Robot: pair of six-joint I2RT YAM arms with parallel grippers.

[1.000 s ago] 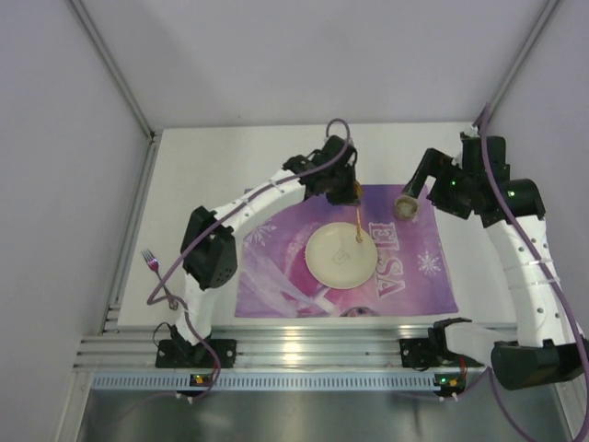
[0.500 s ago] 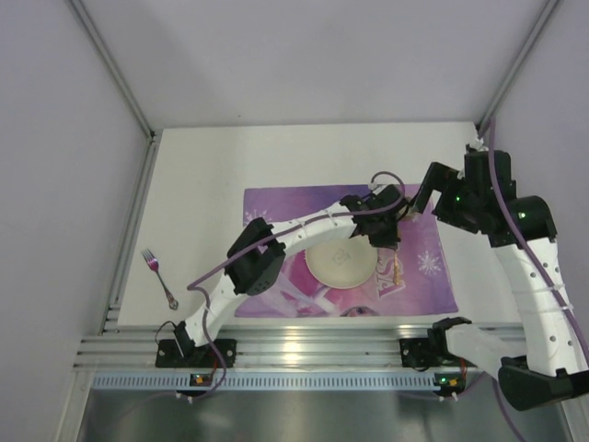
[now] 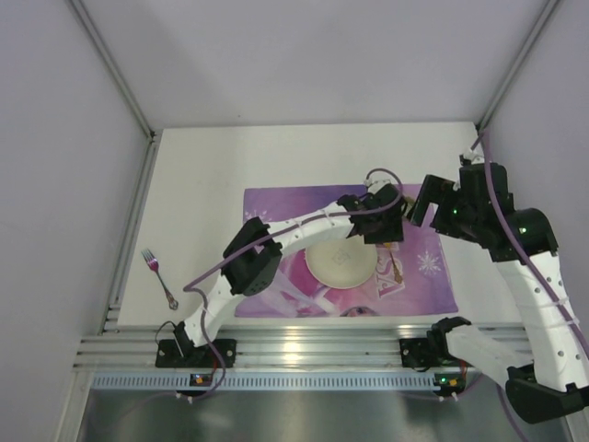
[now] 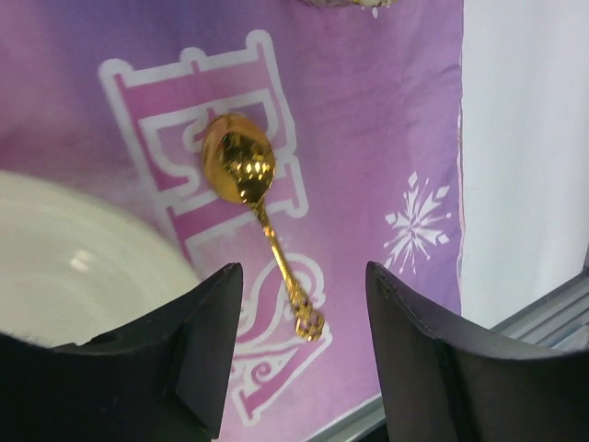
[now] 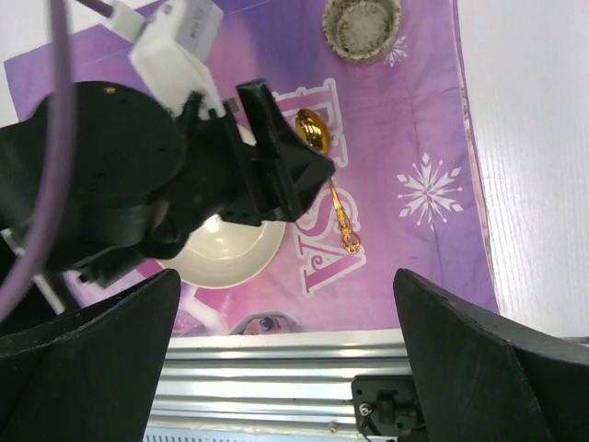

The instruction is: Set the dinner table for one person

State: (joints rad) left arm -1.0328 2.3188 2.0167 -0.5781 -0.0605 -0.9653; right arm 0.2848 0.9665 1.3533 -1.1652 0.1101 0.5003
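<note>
The dinner table (image 3: 202, 184) is a white top carrying a purple "ELSA" placemat (image 3: 276, 207). On the mat sits a cream plate (image 3: 339, 265) (image 4: 74, 267). Just right of the plate a gold spoon (image 3: 398, 269) (image 4: 262, 216) (image 5: 333, 201) lies flat on the mat. My left gripper (image 3: 386, 239) (image 4: 304, 276) hovers over the spoon's handle, open, touching nothing. My right gripper (image 3: 425, 207) (image 5: 285, 276) hangs open and empty above the mat's right side. A purple-handled fork (image 3: 158, 276) lies on the white top at the far left.
A small beige cup (image 5: 362, 26) stands on the mat's far right corner, hidden under the right arm in the top view. A ribbed aluminium rail (image 3: 294, 345) runs along the near edge. The left arm stretches across the plate's far side.
My left gripper carried the spoon from over the plate to the mat right of it, then opened; the spoon now lies free. The right arm shifted slightly over the cup.
</note>
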